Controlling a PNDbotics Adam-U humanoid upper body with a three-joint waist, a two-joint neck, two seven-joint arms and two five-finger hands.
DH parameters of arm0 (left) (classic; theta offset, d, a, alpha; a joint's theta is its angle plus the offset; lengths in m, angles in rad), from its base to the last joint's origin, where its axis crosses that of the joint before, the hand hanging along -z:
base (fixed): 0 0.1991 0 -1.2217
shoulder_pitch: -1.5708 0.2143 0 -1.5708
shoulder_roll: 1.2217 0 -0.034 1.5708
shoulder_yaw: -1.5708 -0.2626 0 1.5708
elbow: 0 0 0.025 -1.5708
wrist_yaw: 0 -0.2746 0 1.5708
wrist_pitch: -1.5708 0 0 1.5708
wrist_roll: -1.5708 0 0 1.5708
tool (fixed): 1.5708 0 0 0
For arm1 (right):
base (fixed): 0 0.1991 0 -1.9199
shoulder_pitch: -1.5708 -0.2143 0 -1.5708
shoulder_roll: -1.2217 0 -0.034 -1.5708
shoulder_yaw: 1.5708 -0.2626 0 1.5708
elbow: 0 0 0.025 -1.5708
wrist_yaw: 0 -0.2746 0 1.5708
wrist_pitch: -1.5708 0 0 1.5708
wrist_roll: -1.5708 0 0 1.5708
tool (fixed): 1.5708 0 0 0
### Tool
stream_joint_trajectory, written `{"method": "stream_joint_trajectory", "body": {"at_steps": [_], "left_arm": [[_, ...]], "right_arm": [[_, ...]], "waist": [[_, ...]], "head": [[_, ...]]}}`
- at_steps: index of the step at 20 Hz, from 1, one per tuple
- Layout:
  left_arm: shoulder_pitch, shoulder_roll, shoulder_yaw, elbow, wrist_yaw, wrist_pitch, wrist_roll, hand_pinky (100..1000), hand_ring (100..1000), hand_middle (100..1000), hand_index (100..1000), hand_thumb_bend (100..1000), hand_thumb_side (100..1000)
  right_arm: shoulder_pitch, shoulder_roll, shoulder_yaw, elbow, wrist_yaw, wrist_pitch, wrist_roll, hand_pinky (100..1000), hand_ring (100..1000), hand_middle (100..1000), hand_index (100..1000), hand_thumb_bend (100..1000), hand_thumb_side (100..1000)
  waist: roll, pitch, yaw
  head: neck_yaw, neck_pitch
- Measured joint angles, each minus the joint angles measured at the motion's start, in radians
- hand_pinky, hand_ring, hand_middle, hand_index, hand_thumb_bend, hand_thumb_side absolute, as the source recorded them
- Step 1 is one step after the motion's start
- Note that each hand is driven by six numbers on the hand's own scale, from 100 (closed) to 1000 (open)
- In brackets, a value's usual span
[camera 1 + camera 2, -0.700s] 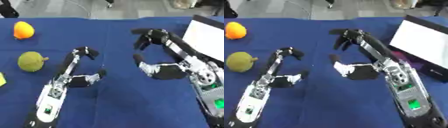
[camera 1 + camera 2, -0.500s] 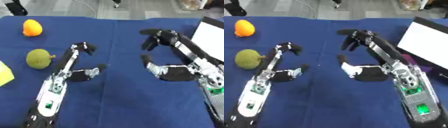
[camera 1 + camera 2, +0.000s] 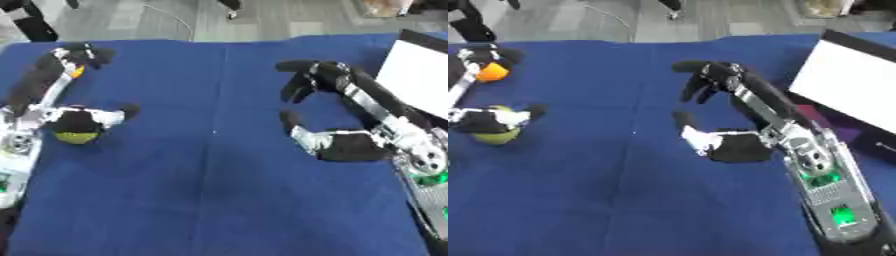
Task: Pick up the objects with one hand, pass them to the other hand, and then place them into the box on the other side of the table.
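Note:
A green-yellow round fruit (image 3: pixel 495 137) lies at the left edge of the blue table (image 3: pixel 210 190). My left hand (image 3: pixel 77 119) hovers right over it, thumb covering its top and out to the right and fingers stretched up toward the orange fruit (image 3: pixel 492 73); the hand is open. The fingertips (image 3: pixel 86 52) partly hide the orange. My right hand (image 3: pixel 350 146) is open mid-right with nothing in it, its fingers (image 3: pixel 308 75) arched up and left. The white box (image 3: pixel 857 86) stands at the right edge.
The table's far edge meets a grey floor at the top. A dark purple thing (image 3: pixel 842 131) lies under the box's near side. My right forearm (image 3: pixel 824 185), with green lights, runs down to the lower right.
My left hand has moved left, from beside the green fruit to directly over it. The camera has shifted as well. The right hand keeps its open pose.

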Motion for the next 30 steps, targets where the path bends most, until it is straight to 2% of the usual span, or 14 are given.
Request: {"method": "stream_joint_trajectory", "body": {"at_steps": [4, 8, 13, 19, 22, 23, 30], "left_arm": [[0.039, 0.16, 0.002, 0.033, -0.005, 0.024, -0.148, 783, 712, 720, 887, 736, 532], [0.054, 0.237, 0.017, 0.126, -0.006, 0.054, -0.265, 781, 711, 719, 884, 731, 509], [0.057, 0.246, 0.037, 0.305, 0.001, 0.094, -0.34, 779, 704, 712, 874, 699, 492], [0.032, 0.234, 0.045, 0.512, 0.033, 0.113, -0.355, 777, 691, 697, 857, 650, 475], [0.025, 0.225, 0.045, 0.572, 0.043, 0.113, -0.355, 775, 686, 689, 849, 636, 440], [0.024, 0.222, 0.045, 0.588, 0.044, 0.113, -0.356, 775, 685, 688, 848, 633, 464], [0.025, 0.212, 0.049, 0.658, 0.055, 0.121, -0.365, 775, 681, 685, 844, 630, 458]], "right_arm": [[0.008, -0.008, 0.0, 0.005, 0.004, -0.002, 0.0, 618, 701, 566, 887, 124, 383], [0.014, -0.014, 0.0, 0.012, 0.006, -0.005, -0.001, 618, 701, 567, 887, 122, 384], [0.017, -0.015, 0.0, 0.015, 0.006, -0.006, -0.002, 617, 701, 566, 887, 120, 384], [0.017, -0.015, 0.0, 0.015, 0.006, -0.007, -0.001, 617, 700, 566, 888, 116, 385], [0.017, -0.015, 0.0, 0.015, 0.006, -0.008, -0.001, 617, 700, 566, 888, 113, 383], [0.017, -0.015, 0.0, 0.015, 0.006, -0.008, -0.001, 616, 700, 566, 888, 113, 385], [0.017, -0.015, 0.0, 0.016, 0.006, -0.009, -0.001, 616, 700, 566, 888, 110, 385]], "waist": [[0.01, -0.005, 0.006], [0.018, -0.014, 0.008], [0.02, -0.015, 0.008], [0.02, -0.015, 0.001], [0.02, -0.015, -0.001], [0.02, -0.015, -0.001], [0.02, -0.015, -0.002]], "head": [[-0.016, 0.0], [-0.031, 0.0], [-0.041, 0.0], [-0.04, 0.0], [-0.034, 0.0], [-0.031, 0.0], [-0.019, 0.0]]}}
